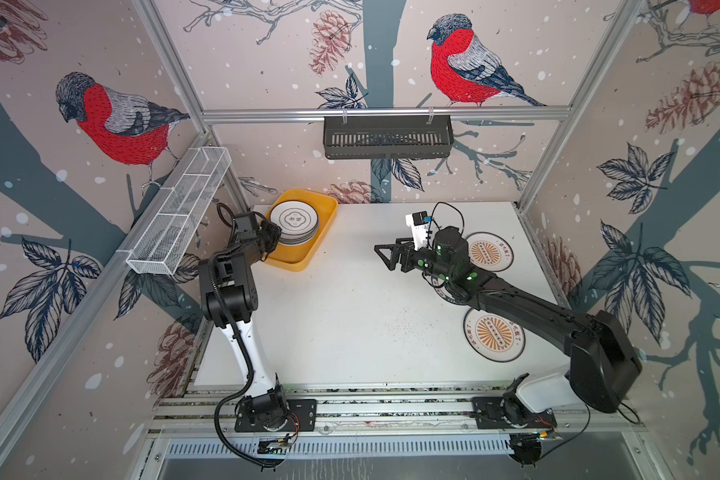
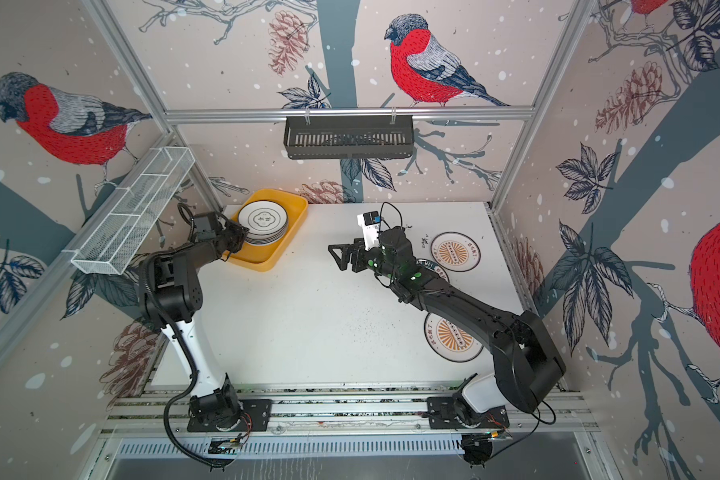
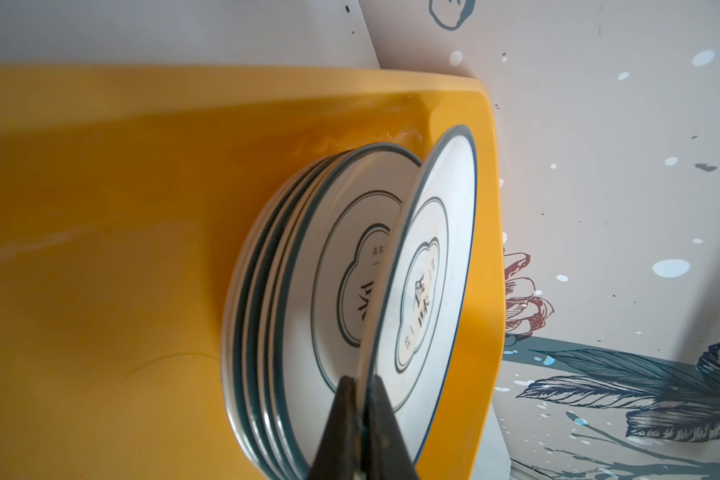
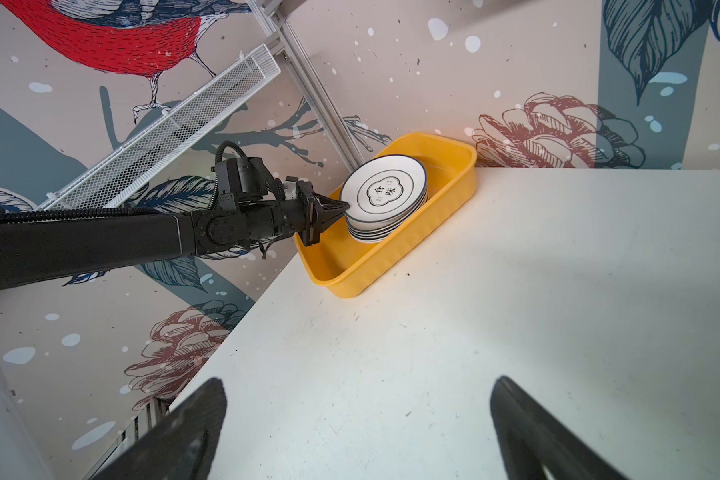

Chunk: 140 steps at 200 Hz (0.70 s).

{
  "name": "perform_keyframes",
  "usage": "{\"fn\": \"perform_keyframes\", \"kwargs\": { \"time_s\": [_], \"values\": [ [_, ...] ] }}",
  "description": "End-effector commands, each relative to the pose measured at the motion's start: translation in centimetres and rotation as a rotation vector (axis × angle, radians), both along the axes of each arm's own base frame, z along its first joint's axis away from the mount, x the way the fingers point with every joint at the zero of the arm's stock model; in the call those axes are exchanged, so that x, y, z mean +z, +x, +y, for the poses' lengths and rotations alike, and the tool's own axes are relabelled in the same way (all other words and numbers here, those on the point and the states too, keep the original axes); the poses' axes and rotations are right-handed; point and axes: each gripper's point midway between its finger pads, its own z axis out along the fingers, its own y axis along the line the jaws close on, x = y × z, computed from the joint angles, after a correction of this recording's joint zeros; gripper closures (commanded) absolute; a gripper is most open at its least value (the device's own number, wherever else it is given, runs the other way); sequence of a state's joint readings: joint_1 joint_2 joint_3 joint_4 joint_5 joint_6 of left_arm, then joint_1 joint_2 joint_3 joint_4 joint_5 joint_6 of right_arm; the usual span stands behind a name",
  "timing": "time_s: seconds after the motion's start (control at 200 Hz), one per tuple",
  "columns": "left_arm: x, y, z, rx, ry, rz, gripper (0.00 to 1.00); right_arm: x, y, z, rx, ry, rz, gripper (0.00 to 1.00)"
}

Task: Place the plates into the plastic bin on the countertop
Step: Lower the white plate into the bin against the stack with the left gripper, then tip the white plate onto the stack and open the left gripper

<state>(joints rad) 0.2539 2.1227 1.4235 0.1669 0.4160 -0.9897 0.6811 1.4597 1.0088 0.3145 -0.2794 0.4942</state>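
The yellow plastic bin [image 1: 327, 216] [image 4: 412, 253] stands at the countertop's [image 1: 350, 311] back left corner with a stack of plates [image 1: 294, 237] [image 3: 337, 257] in it. My left gripper [image 1: 276, 235] [image 3: 360, 380] is shut on the rim of the top flower-emblem plate [image 3: 429, 266] [image 4: 385, 191], which tilts off the stack. My right gripper [image 1: 384, 257] [image 4: 358, 382] hangs open over the bare middle with nothing in it. Two orange sunburst plates [image 1: 489, 251] [image 1: 493, 334] lie on the right. A green-rimmed plate [image 1: 445, 291] is mostly hidden under the right arm.
A black slatted basket [image 1: 387, 137] hangs on the back rail. Along the left wall, above the left arm, runs a white wire-mesh basket [image 1: 179, 212]. Aluminium rails [image 1: 391, 409] carry both arm bases at the front edge.
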Motion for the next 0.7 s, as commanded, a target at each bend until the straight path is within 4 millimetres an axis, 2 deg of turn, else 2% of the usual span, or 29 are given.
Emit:
{"fn": "perform_keyframes", "kwargs": {
  "time_s": [0.0, 0.075, 0.34, 0.415, 0.52, 0.695],
  "values": [
    [0.0, 0.5, -0.5, -0.042, 0.037, 0.000, 1.00, 0.3, 0.5, -0.1, -0.018, -0.020, -0.027, 0.00],
    [-0.3, 0.7, -0.8, -0.060, 0.047, 0.014, 1.00, 0.3, 0.7, -0.2, -0.030, -0.025, -0.029, 0.00],
    [-0.2, 0.7, -0.8, -0.078, 0.083, 0.041, 0.81, 0.5, 1.1, -1.7, -0.093, -0.046, -0.053, 0.00],
    [-0.1, 0.5, -0.7, -0.079, 0.095, 0.048, 0.79, 0.6, 1.1, -2.1, -0.110, -0.045, -0.061, 0.00],
    [0.5, 0.2, -0.6, -0.074, 0.118, 0.048, 0.71, 0.9, 1.1, -2.7, -0.125, -0.043, -0.070, 0.00],
    [1.9, -0.2, -0.3, -0.080, 0.203, 0.058, 0.67, 0.8, 1.1, -3.2, -0.140, -0.046, -0.069, 0.00]
  ]
}}
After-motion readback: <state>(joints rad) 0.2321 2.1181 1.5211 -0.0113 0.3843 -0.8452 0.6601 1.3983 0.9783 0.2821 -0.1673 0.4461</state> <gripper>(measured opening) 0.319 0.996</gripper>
